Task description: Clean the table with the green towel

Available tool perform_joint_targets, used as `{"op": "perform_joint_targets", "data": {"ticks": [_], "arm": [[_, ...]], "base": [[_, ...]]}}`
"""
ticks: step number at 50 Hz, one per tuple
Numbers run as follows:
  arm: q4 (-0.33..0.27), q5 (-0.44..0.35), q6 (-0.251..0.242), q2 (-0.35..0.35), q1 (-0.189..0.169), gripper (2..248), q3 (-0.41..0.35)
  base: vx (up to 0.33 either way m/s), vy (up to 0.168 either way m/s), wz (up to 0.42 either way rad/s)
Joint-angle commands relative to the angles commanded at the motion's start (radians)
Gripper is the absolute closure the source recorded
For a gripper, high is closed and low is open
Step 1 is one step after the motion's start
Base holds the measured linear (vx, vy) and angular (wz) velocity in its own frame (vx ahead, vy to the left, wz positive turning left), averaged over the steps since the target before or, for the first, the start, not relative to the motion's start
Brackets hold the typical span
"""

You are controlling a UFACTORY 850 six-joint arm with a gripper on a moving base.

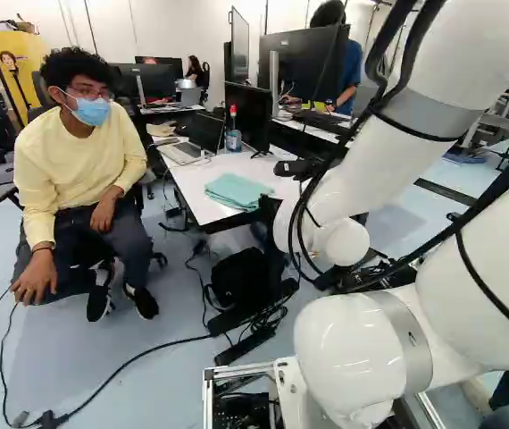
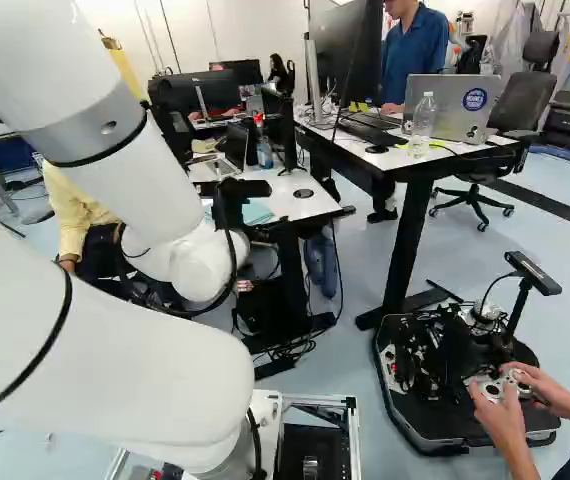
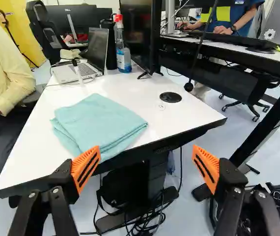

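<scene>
The end effector (image 3: pixel 146 160) is hovering near the close edge of the desk (image 3: pixel 194 110), spread wide, presumably to leave room for cloth between its pads (image 3: pixel 85 169), while the folded green towel (image 3: pixel 98 123) is lying on the desktop, probably set there for easy reach.

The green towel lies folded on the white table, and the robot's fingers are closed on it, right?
Not quite: the towel does lie folded on the white table, but the wrist view shows the fingers open and wide apart, holding nothing.
</scene>
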State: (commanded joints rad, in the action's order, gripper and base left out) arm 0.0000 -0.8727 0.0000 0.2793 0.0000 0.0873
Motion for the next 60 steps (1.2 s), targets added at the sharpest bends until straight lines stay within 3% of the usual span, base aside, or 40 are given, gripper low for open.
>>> {"op": "perform_joint_targets", "data": {"ticks": [32, 60], "arm": [[0.000, 0.004, 0.000, 0.021, 0.000, 3, 0.055], [0.000, 0.075, 0.000, -0.013, 0.027, 3, 0.153]], "base": [[0.000, 0.000, 0.000], [0.000, 0.000, 0.000]]}}
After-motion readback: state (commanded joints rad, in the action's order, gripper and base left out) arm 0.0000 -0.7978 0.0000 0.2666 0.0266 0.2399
